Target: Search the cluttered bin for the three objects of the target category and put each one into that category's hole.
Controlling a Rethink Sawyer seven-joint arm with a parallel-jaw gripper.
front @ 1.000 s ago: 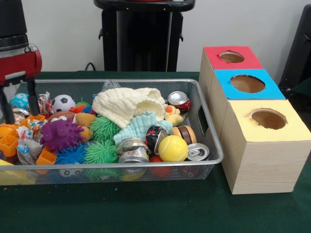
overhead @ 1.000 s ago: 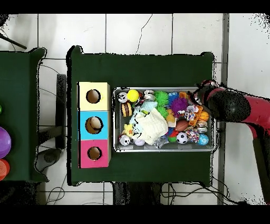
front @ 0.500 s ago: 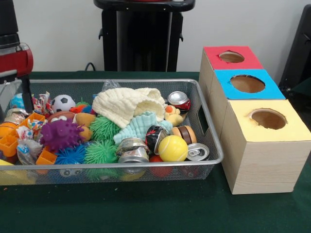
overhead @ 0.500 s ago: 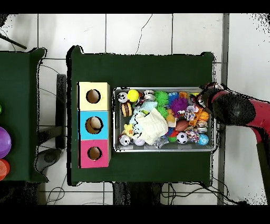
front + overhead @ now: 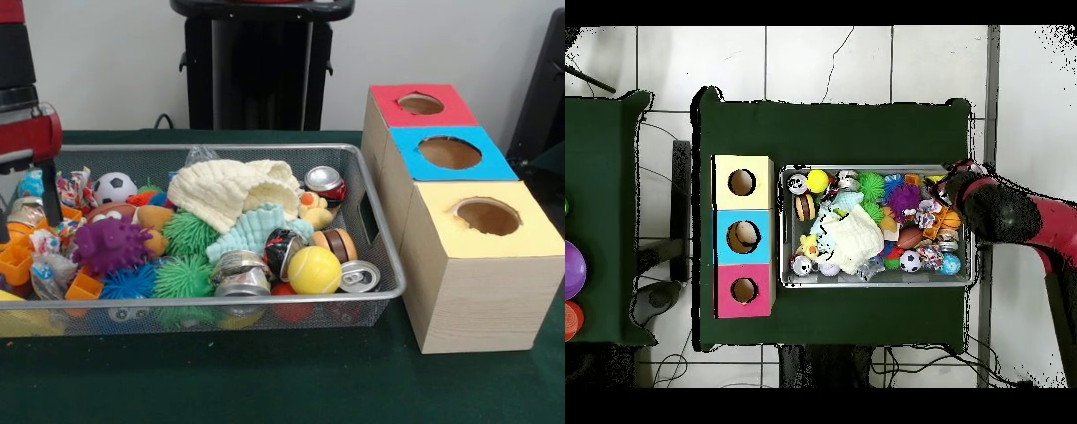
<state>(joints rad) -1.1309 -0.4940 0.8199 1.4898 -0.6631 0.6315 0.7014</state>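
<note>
A wire mesh bin (image 5: 380, 256) holds a jumble of toys and cans. Crushed cans lie at its right end: a red and silver one (image 5: 325, 183), a black and red one (image 5: 284, 247) and a silver one (image 5: 240, 269). A yellow tennis ball (image 5: 313, 269), a soccer ball (image 5: 115, 187) and a purple spiky ball (image 5: 110, 245) also show. My gripper (image 5: 28, 221) hangs over the bin's left end, above orange blocks (image 5: 18, 261), open and holding nothing. One finger (image 5: 53, 190) shows; the other is cut off by the picture edge. From overhead the gripper (image 5: 950, 190) is at the bin's right end.
Three wooden boxes stand beside the bin, each with a round hole on top: red (image 5: 422, 104), blue (image 5: 450, 152) and yellow (image 5: 487, 216). A cream cloth (image 5: 231, 190) and a teal cloth (image 5: 256, 228) cover part of the pile. Green spiky balls (image 5: 184, 276) lie near the front rim.
In the front view the gripper has shifted toward the picture's left edge and dropped slightly into the bin's end. Nothing in the bin has moved.
</note>
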